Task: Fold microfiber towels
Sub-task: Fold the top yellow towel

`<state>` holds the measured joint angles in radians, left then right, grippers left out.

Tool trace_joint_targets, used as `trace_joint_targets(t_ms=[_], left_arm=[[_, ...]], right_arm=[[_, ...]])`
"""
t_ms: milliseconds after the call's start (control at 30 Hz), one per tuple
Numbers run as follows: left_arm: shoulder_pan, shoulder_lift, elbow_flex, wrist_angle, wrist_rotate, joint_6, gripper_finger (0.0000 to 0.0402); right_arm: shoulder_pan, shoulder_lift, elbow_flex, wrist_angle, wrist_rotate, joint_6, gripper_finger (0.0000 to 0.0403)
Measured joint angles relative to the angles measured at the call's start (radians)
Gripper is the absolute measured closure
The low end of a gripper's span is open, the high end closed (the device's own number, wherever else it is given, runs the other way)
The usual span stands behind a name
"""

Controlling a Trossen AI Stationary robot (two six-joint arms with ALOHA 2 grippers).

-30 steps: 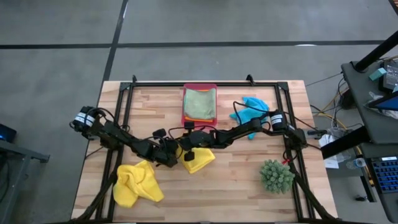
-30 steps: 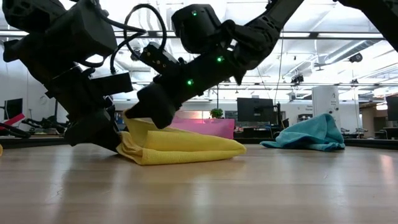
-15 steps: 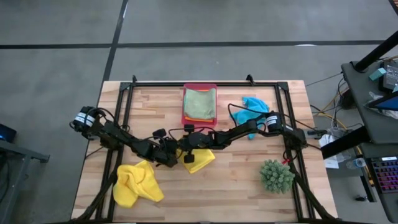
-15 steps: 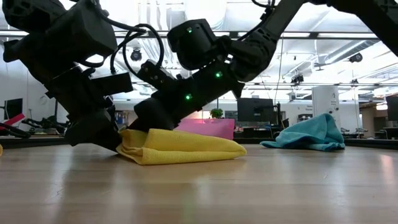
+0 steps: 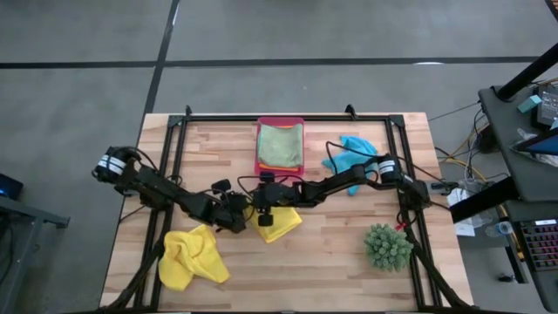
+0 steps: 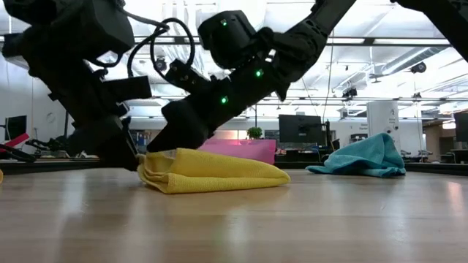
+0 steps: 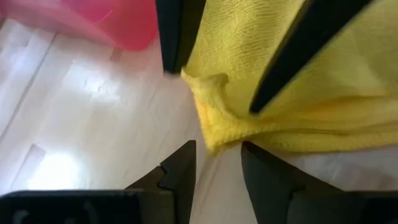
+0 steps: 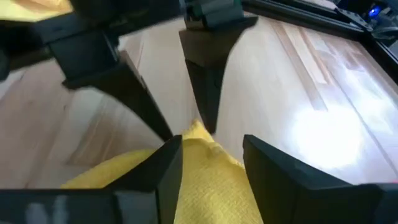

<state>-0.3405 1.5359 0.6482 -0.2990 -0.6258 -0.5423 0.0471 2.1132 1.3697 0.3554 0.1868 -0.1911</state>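
Folded yellow towel (image 5: 279, 222) at table (image 5: 349, 270) centre. Right gripper (image 8: 208, 158) open, astride towel corner, not clamping. Left gripper (image 7: 217, 163) open, corner just ahead, unheld. Risk: fingers snag cloth, fold springs open.

Right gripper (image 8: 208, 163) parted its fingers around the folded yellow towel's (image 5: 281, 221) corner, released the raised edge, fold settled flatter on the table (image 5: 331, 253), left gripper (image 7: 214, 167) drew back slightly from the towel.
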Motion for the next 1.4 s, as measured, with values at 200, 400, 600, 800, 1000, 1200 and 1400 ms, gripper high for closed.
trace_joint_targets(t_ms=[200,400,600,800,1000,1200,1400], left_arm=[[0.0,-0.072,0.018,-0.109,0.025,0.0,0.0288],[-0.001,-0.163,0.016,-0.062,0.013,0.019,0.0288],[0.002,-0.158,-0.022,0.097,-0.044,0.058,0.0288],[0.007,-0.06,-0.033,0.196,-0.059,0.065,0.0288],[0.012,0.048,-0.02,0.257,-0.068,0.077,0.0288],[0.013,0.068,-0.02,0.245,-0.071,0.077,0.0288],[0.015,0.066,-0.02,0.236,-0.071,0.077,0.0288]], right_arm=[[0.002,-0.052,0.0,-0.106,0.0,0.038,0.0246],[0.03,-0.093,-0.001,-0.223,-0.002,0.068,0.0258],[0.095,-0.1,-0.002,-0.273,-0.003,0.099,0.0264],[0.157,-0.102,-0.003,-0.31,-0.003,0.151,0.0264],[0.194,-0.103,-0.004,-0.369,-0.003,0.207,0.0285],[0.215,-0.103,-0.029,-0.377,-0.008,0.251,0.0338],[0.237,-0.102,-0.052,-0.364,-0.073,0.244,0.0389]])
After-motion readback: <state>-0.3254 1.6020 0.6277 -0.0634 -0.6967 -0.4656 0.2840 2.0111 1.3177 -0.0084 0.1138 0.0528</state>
